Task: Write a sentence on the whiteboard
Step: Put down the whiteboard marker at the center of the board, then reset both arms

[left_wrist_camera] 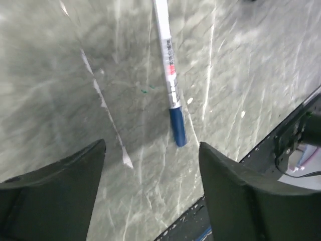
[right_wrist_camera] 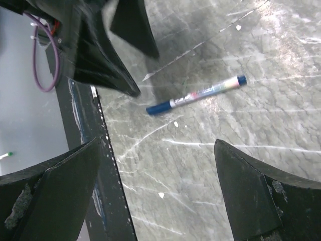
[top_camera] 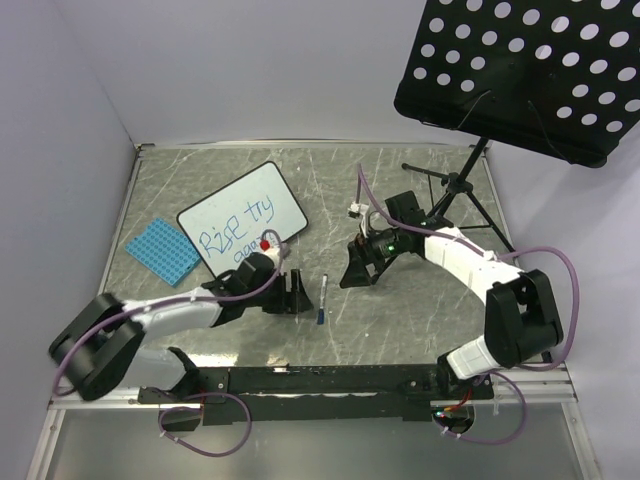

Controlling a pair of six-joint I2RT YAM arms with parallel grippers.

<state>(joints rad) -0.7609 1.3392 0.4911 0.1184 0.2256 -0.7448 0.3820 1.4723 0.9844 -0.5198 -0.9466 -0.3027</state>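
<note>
Lying loose on the surface (top_camera: 410,320), the blue marker (top_camera: 322,298) sits between the left claw (left_wrist_camera: 150,165) and the right claw (right_wrist_camera: 155,165). Both are spread wide and empty. Behind and left of the marker, the whiteboard (top_camera: 250,190) carries the sentence (top_camera: 238,228), so the writing looks finished.

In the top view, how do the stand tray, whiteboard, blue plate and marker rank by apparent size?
Largest to smallest:
1. stand tray, though it sits raised, nearer the camera, and the frame crops it
2. whiteboard
3. blue plate
4. marker
</note>
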